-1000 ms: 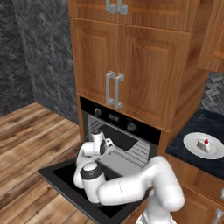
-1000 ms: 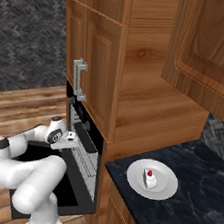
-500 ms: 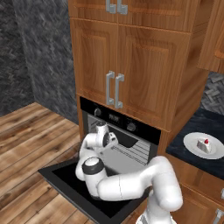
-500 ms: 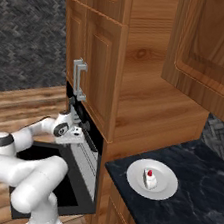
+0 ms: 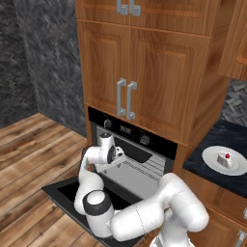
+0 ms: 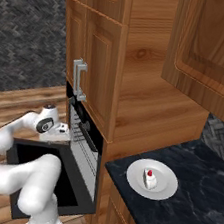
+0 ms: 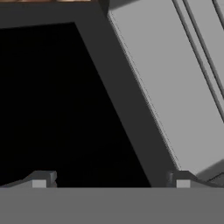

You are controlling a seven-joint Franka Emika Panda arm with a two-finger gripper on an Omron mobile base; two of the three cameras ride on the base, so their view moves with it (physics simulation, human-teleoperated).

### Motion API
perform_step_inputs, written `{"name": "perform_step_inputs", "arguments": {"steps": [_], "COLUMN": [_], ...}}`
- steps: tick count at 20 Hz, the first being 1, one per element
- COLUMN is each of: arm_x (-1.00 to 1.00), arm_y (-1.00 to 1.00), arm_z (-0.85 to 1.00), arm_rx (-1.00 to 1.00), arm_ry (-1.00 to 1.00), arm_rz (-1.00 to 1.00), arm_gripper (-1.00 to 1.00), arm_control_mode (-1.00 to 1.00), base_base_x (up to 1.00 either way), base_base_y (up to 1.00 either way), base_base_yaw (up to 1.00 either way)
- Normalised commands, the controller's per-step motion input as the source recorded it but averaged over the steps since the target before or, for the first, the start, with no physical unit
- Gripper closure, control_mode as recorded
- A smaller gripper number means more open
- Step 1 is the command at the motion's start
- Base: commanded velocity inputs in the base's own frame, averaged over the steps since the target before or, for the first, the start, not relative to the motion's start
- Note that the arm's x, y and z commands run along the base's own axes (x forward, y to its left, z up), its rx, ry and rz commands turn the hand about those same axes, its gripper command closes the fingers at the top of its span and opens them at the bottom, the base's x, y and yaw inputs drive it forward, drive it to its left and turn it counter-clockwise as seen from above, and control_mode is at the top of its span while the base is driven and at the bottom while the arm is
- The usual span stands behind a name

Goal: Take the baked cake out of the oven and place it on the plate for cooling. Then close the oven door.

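Note:
The baked cake (image 5: 225, 158), a small white wedge with a red dot, sits on the round white plate (image 5: 211, 156) on the dark counter at the right; the right base view also has the cake (image 6: 148, 179) and plate (image 6: 164, 188). The black oven (image 5: 129, 130) stands open, and its oven door (image 5: 63, 190) lies flat in front of it. My gripper (image 5: 118, 156) hovers open and empty above the door at the oven's mouth (image 6: 83, 141). In the hand view my gripper (image 7: 111, 180) faces the black door panel (image 7: 52, 96) and the grey oven inside (image 7: 175, 78) with rack wires.
Wooden cabinets (image 5: 144, 62) with vertical silver handles (image 5: 125, 99) rise above the oven. The dark stone counter (image 6: 191, 206) runs to the right. Wood flooring (image 5: 29, 149) stretches to the left, with a dark stone wall (image 5: 43, 58) behind.
My hand has lifted slightly at the oven's mouth while the arm folded back over the door. Cake, plate and door stay where they were.

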Motion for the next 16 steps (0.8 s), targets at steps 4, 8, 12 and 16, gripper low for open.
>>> {"name": "perform_step_inputs", "arguments": {"steps": [4,8,12,16], "arm_x": [-1.00,-0.96,-0.86,-0.72], "arm_y": [0.76,0.86,0.79,0.80], "arm_z": [0.57,0.53,0.49,0.35], "arm_rx": [0.00,-0.04,-0.07,-0.12], "arm_ry": [-0.06,-0.04,-0.04,-0.03], "arm_rz": [0.00,0.00,0.00,0.00], "arm_gripper": [-1.00,-1.00,-1.00,-1.00], "arm_control_mode": [-1.00,-1.00,-1.00,-1.00], "base_base_x": [0.00,0.00,0.00,0.00], "base_base_y": [0.00,0.00,0.00,0.00], "base_base_yaw": [0.00,0.00,0.00,0.00]}}
